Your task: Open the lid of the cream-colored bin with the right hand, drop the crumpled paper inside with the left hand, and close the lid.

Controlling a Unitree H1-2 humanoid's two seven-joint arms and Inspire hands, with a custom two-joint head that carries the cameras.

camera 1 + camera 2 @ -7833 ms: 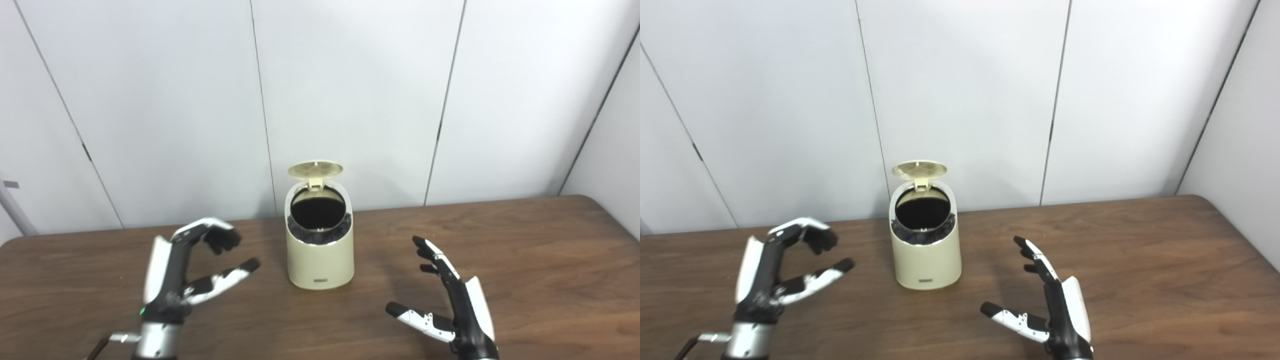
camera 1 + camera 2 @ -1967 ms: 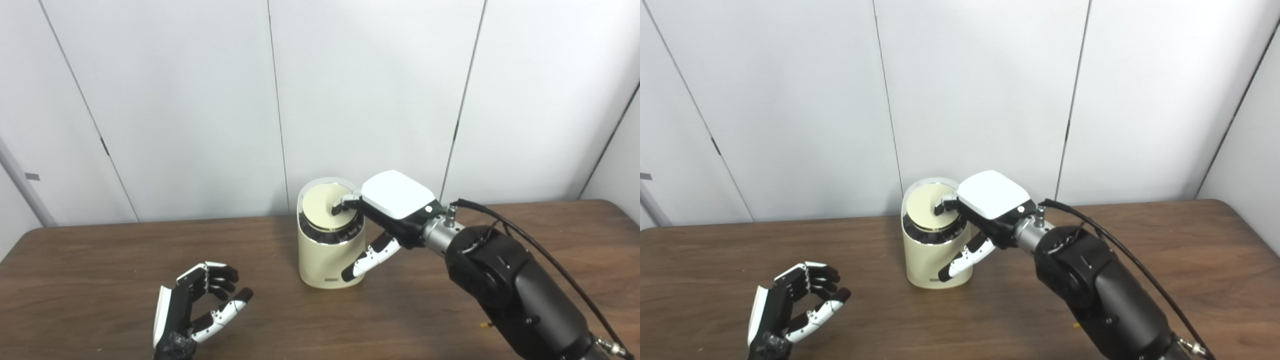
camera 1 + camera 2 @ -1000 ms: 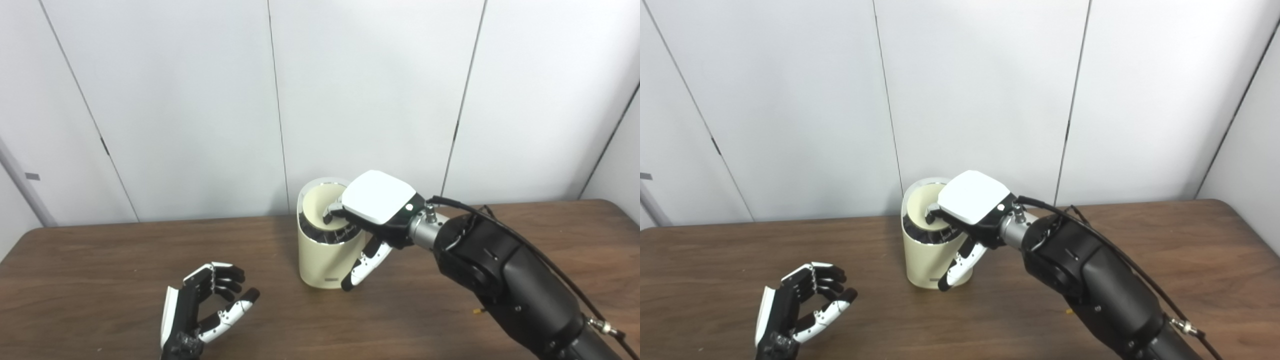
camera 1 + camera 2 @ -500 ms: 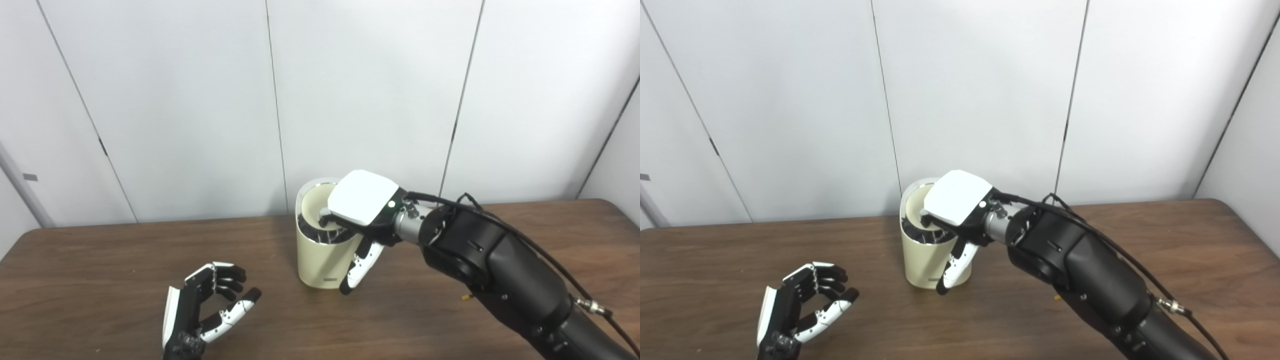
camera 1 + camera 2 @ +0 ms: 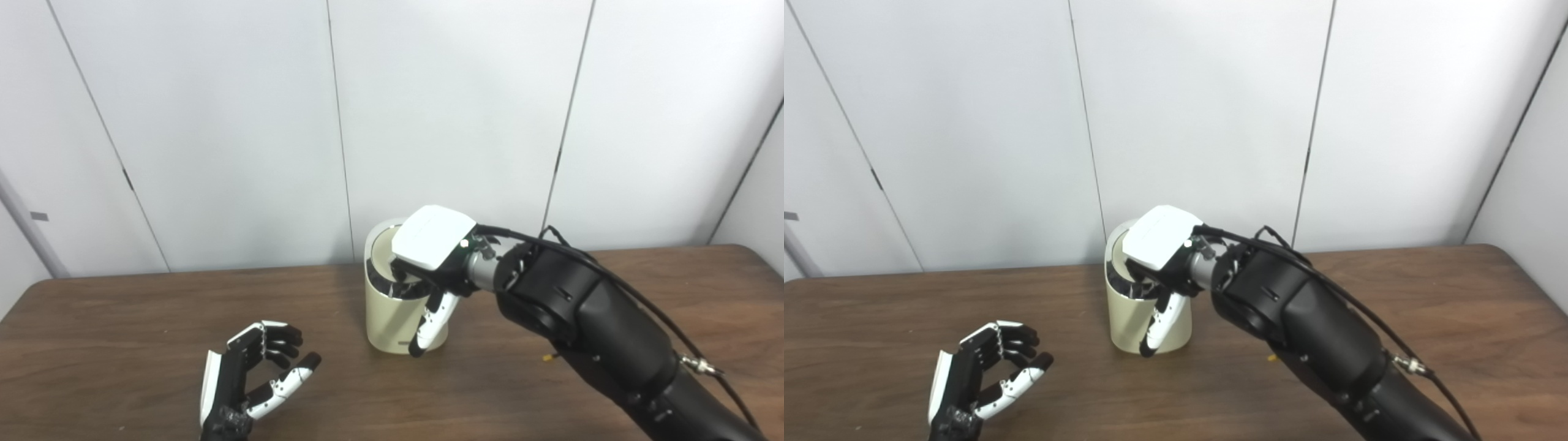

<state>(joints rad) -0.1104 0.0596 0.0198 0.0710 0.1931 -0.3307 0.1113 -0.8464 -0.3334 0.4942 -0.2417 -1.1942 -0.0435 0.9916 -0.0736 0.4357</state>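
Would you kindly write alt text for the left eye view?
The right hand rests on top of the cream-colored bin on a wooden table, thumb down its front. The left hand, empty and half-curled, waits nearby.

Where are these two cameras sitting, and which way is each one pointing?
Left eye view: on the robot's head, looking forward and down at the table and cream-colored bin; shows the left hand and right hand.
Right eye view: beside it on the head, facing the same way; shows both hands and the black right arm.
Shared: the same scene, bin, hands and white wall panels, slightly shifted sideways.
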